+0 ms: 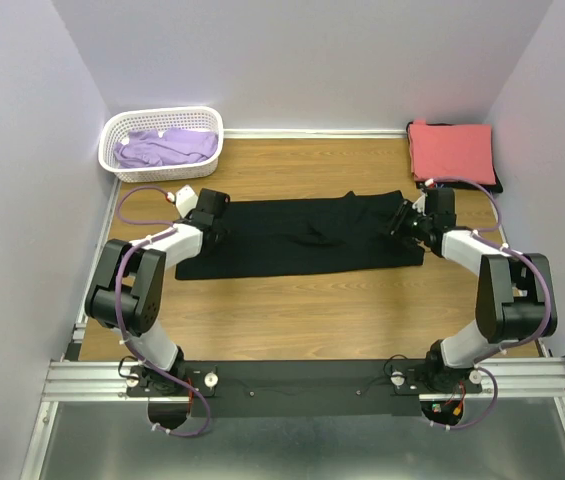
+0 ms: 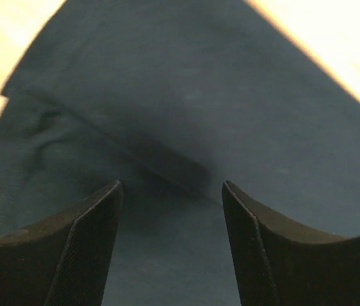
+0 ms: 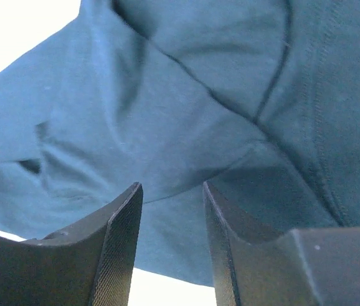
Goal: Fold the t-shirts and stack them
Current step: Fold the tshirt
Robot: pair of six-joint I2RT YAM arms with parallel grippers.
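A plain black t-shirt [image 1: 302, 235] lies flat across the middle of the wooden table, folded into a long band. My left gripper [image 1: 210, 230] hovers low over its left end. In the left wrist view it [image 2: 172, 188] stands open, with only the dark cloth [image 2: 186, 95] beneath it. My right gripper [image 1: 402, 222] is at the shirt's right end. There too the jaws [image 3: 170, 188] stand apart, over seamed, creased cloth [image 3: 167, 95], with nothing pinched. A folded coral-red t-shirt [image 1: 452, 148] rests at the back right. A lavender t-shirt [image 1: 167, 148] lies crumpled in the basket.
The white lattice basket [image 1: 162, 112] stands in the back left corner. A dark cloth edge [image 1: 495, 186] shows under the coral-red shirt. Walls close in on three sides. Bare wood [image 1: 312, 310] runs between the black shirt and the arm bases.
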